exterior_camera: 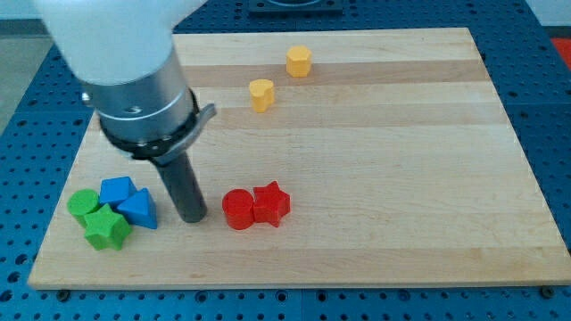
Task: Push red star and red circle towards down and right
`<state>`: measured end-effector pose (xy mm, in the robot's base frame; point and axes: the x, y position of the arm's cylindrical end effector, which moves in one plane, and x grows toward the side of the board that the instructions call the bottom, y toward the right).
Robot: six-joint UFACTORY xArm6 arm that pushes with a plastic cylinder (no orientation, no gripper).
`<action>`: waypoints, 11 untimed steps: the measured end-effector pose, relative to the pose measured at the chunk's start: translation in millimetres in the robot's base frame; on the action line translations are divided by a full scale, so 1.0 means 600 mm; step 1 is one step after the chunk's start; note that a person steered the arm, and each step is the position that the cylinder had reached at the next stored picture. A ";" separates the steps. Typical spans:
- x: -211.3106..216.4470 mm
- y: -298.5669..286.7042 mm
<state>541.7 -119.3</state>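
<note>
Green blocks, a circle (83,204) and a star (107,227), sat at the view's lower left of the wooden counter (401,178), touching a blue cube (116,189) and blue triangle (138,209). My tip (192,217), a plain rod with no end effector jaws to open or close, stood between these and the red circle (238,209), just left of it. The red star (271,204) touched the circle's right side. Two yellow blocks (260,94) (299,61) lay well above. The approach seemed done; next, probably, a push from the upper left.
</note>
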 end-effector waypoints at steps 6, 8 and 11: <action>-0.001 0.271; -0.001 0.317; 0.019 0.292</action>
